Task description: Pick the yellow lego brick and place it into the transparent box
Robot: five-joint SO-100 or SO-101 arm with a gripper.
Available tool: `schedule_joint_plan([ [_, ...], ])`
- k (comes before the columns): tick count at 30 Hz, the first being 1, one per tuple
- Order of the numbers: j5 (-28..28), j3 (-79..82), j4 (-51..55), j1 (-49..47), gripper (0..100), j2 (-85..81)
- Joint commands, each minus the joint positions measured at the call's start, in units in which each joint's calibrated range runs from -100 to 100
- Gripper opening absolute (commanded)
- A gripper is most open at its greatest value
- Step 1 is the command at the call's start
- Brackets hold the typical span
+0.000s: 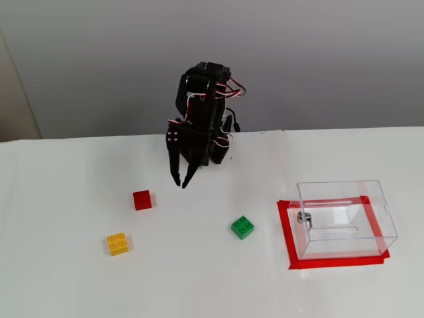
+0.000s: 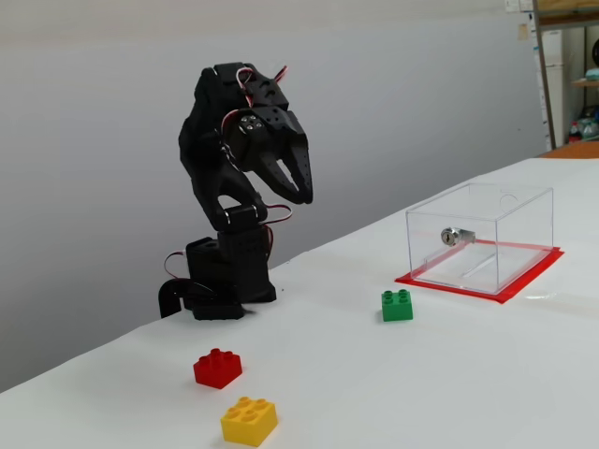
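Hard plastic: the brick (image 1: 118, 244), lower left, is judged light, rigid and slick (best pinched across flat sides). The end effector (image 1: 180, 183) is parted, empty.

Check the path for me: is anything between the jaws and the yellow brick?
The red brick sits on the table roughly between the raised, open gripper and the yellow brick. It is low, so a descent from above should clear it.
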Motion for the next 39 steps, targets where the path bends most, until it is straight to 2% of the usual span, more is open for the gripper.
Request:
schedule_joint_plan([
  [1, -0.1, -7.5, 1.5, 2.8, 2, 4.5],
  [5, -0.7, -11.8, 3.9, 8.1, 2, 9.2],
  [13, -7.7, -15.2, 4.6, 17.5, 2, 18.5],
  [22, -13.3, -19.8, 4.8, 21.0, 2, 30.6],
  [32, -22.9, -21.3, 4.7, 22.8, 2, 38.3],
  [39, -24.7, -23.5, 4.1, 24.1, 2, 42.7],
])
